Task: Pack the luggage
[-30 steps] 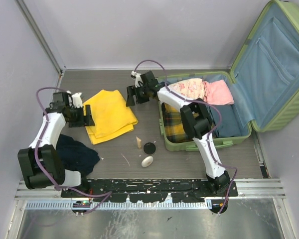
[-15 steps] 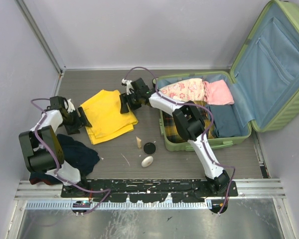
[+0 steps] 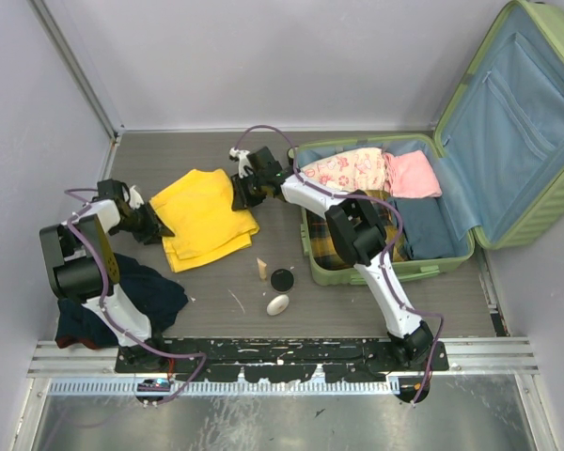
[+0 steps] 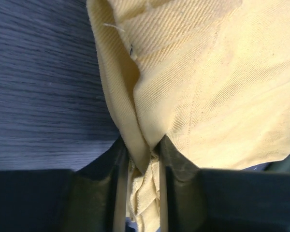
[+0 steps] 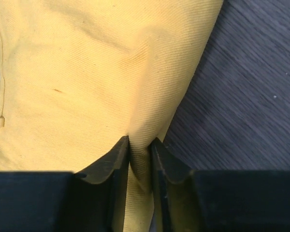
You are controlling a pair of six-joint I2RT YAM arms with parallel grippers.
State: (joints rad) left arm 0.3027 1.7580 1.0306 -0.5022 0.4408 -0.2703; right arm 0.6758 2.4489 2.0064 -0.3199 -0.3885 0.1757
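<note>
- A folded yellow cloth [image 3: 205, 218] lies on the grey wood-grain worktop [image 3: 226, 150].
- A dark navy garment [image 3: 150, 287] lies crumpled at the worktop's near left, close to the yellow cloth.
- A small wooden wedge [image 3: 261, 270] stands just beside a black disc [image 3: 282, 279]; a white oval piece [image 3: 278, 304] lies nearer.
- A floral cloth [image 3: 343, 169], a pink cloth [image 3: 414, 174] and a plaid cloth [image 3: 327, 233] lie inside the luggage [image 3: 357, 275].
</note>
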